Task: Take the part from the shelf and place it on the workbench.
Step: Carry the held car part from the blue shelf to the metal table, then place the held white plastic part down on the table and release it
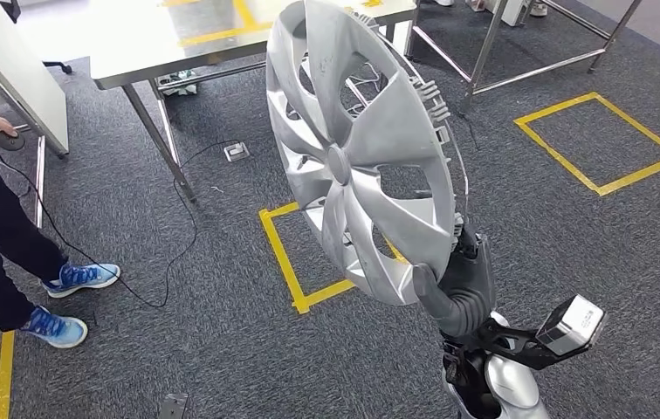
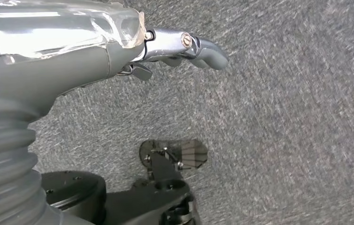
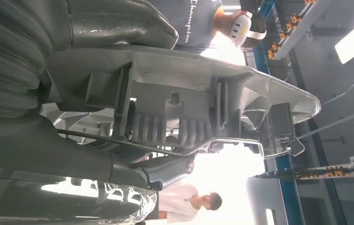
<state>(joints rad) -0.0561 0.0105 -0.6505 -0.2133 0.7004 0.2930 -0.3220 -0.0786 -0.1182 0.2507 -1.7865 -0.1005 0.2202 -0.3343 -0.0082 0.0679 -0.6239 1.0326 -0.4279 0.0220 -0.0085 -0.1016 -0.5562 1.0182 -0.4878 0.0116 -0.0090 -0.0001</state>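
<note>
The part is a large silver wheel cover [image 1: 357, 148], held up on edge and tilted in the middle of the head view. My right hand [image 1: 457, 292] grips its lower rim from below, thumb on the front face. In the right wrist view, the cover's ribbed back with clips and a wire ring [image 3: 189, 98] sits clamped in my right hand [image 3: 105, 28]. The steel workbench [image 1: 152, 52] stands at the top of the head view, behind the cover. My left hand [image 2: 184, 47] hangs over the grey carpet, holding nothing, its fingers loosely extended.
A person in dark trousers and blue shoes [image 1: 78, 278] stands at the left, holding a black device with a cable [image 1: 134, 288] trailing across the carpet. Yellow tape squares [image 1: 601, 140] mark the floor. A second steel frame [image 1: 492, 48] stands far right. A white panel [image 1: 21, 70] stands at the left.
</note>
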